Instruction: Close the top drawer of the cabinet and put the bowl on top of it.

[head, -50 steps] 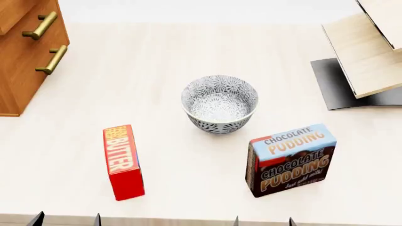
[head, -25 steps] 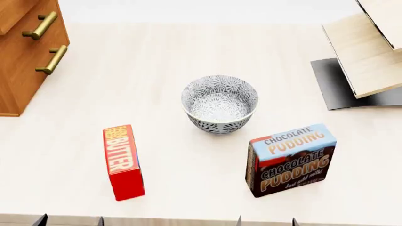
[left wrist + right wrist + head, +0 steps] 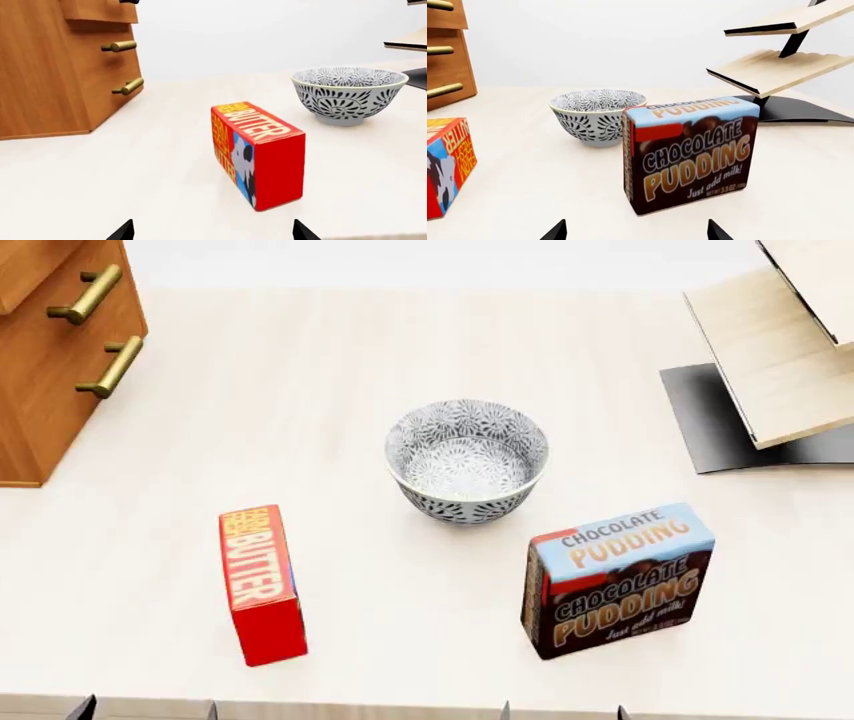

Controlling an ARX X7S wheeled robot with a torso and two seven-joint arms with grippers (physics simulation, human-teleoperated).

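A simulated home kitchen setting — groceries like a red butter box point(image 3: 262, 583) and brown chocolate pudding box point(image 3: 617, 578) stand on a pale wooden table point(image 3: 334, 370).

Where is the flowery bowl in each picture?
Head view: the round white bowl with grey-blue flower pattern sits mid-table.
Left wrist view: it shows at the picture's right edge.
Right wrist view: it shows left of centre.
Shared landmark: the red butter box.
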